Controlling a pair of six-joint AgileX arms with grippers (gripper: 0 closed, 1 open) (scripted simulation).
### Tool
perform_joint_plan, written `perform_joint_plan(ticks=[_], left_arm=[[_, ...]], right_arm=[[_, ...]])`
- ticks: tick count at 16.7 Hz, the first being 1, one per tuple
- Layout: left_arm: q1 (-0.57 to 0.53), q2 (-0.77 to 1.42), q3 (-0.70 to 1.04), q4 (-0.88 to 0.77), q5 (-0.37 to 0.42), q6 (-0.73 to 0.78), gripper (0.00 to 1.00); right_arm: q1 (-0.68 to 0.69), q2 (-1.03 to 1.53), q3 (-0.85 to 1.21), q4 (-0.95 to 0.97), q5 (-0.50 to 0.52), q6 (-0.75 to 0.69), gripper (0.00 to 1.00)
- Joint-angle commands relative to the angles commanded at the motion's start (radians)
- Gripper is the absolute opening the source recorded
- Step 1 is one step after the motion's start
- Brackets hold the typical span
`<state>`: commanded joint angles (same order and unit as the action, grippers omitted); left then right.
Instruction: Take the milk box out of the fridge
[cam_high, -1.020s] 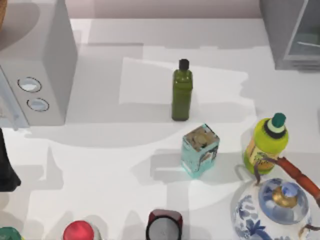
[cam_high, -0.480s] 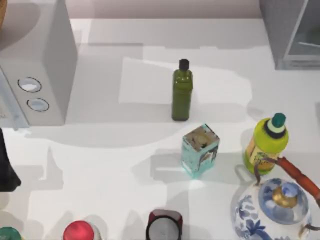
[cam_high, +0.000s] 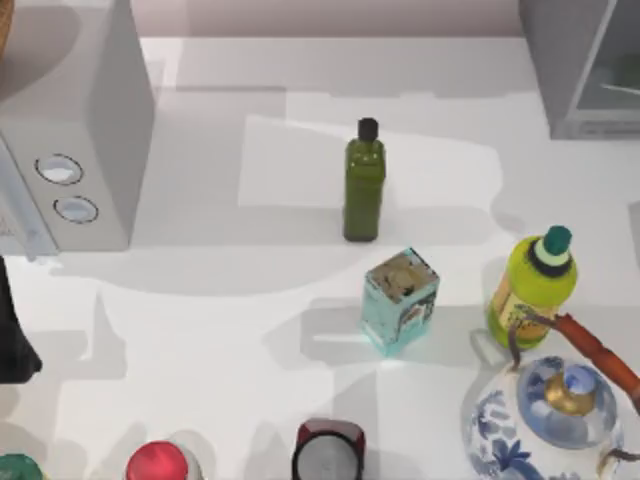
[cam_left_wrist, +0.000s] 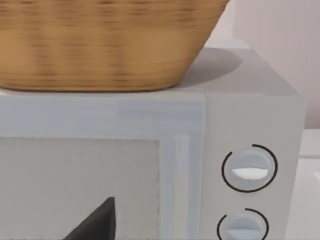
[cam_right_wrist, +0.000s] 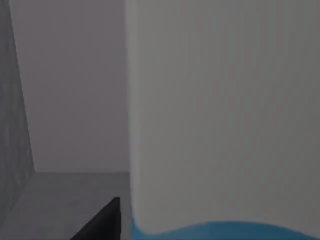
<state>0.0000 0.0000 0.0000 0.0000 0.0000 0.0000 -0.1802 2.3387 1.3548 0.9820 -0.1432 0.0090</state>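
The fridge (cam_high: 575, 65) is the grey cabinet at the table's back right corner, with its pale glassy front panel (cam_high: 612, 80) facing the table. In the right wrist view I look into its grey interior (cam_right_wrist: 60, 100). The milk box (cam_right_wrist: 225, 115) stands very close there, with a white upper part and a blue band (cam_right_wrist: 225, 231) along its lower edge. A dark part of my right gripper (cam_right_wrist: 102, 222) sits just beside the box's edge; whether they touch I cannot tell. My left arm (cam_high: 12, 340) is parked at the table's left edge, facing the white appliance.
A white appliance with two round dials (cam_high: 70, 150) stands back left with a wicker basket (cam_left_wrist: 105, 45) on top. On the table are a green bottle (cam_high: 364, 185), a small teal box (cam_high: 400, 298), a yellow-green bottle (cam_high: 535, 285), a blue-and-white teapot (cam_high: 555, 415) and several caps along the front edge.
The shadow on the table at the right has shifted a little. No object on the table has moved, and the left arm has stayed in place.
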Motion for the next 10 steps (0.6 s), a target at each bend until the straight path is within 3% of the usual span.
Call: perform_joint_plan(ticks=[10], left_arm=[[0.000,0.000,0.000,0.000,0.000,0.000,1.00]], right_arm=[[0.000,0.000,0.000,0.000,0.000,0.000,0.10]])
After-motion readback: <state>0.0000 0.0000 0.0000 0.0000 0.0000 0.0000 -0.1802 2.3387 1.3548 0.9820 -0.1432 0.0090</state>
